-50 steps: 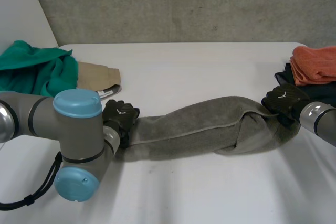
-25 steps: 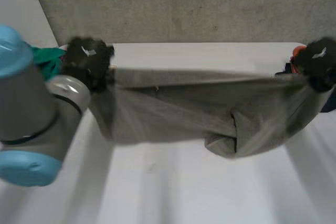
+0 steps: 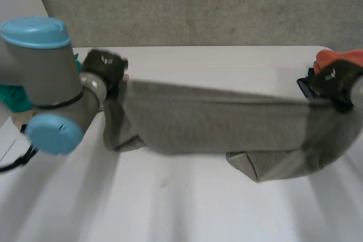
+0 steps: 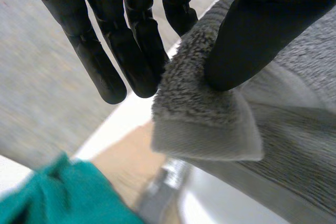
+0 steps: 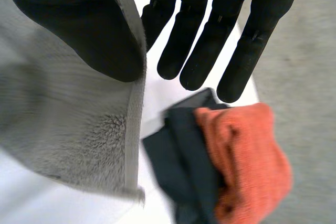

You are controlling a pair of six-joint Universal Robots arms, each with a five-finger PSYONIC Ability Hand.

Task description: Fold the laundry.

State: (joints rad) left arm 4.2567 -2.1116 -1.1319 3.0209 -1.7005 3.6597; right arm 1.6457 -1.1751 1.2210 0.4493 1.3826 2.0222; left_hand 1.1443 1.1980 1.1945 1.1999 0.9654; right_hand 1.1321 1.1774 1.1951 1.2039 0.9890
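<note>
Concrete wall (image 3: 198,4) at back, white desk (image 3: 187,213) in front. Far left on desk: teal cloth (image 3: 10,96) in a heap, mostly hidden behind left arm (image 3: 48,77). Tan cloth (image 4: 123,158) just beside it, seen in left wrist view beyond the fingertips.

Left hand (image 3: 103,65) raised above desk near back left, at left top corner of grey towel (image 3: 215,120). In left wrist view: thumb (image 4: 252,35) pressed onto fluffy corner, straight fingers (image 4: 131,45) behind it, corner pinched between them. Nothing else held.

Towel stretched wide between both hands, top edge nearly taut, a little lower toward the right. Rest of towel hanging below that edge. Left lower end bunched and touching desk below left hand. Lower right part doubled under in a thick lump, resting on desk.

Right hand (image 3: 333,80) at towel's right top corner, near desk's right edge. In right wrist view: thumb (image 5: 79,30) over the hemmed edge, fingers (image 5: 210,35) straight and slightly spread on the other side, hem gripped between.

Just past right hand: folded orange cloth (image 3: 340,56) on top of dark navy cloth (image 5: 178,161), both on desk.
</note>
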